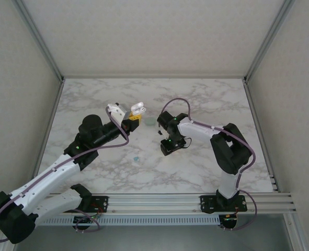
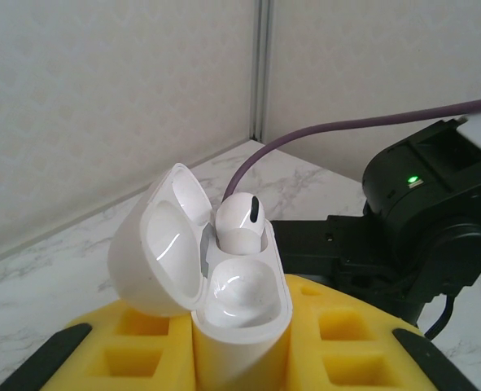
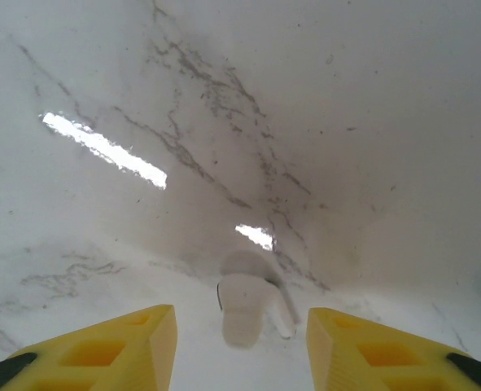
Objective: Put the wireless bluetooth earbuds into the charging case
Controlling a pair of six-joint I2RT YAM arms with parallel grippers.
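My left gripper (image 2: 240, 354) is shut on the white charging case (image 2: 242, 314), held upright above the table with its lid (image 2: 160, 244) swung open. One white earbud (image 2: 238, 218) sits in the far socket; the near socket is bare. In the top view the case (image 1: 138, 109) is left of centre. A second white earbud (image 3: 244, 305) lies on the marble between the yellow fingers (image 3: 134, 346) of my right gripper (image 3: 240, 346), which is open and low over it, touching neither side. From above, the right gripper (image 1: 170, 147) points down at mid-table.
A pale green rounded piece (image 1: 150, 121) lies on the marble between the two grippers. A tiny teal piece (image 1: 137, 158) rests nearer the front. The right arm's black wrist (image 2: 435, 204) stands to the right of the held case. Walls enclose the marble table (image 1: 206, 99).
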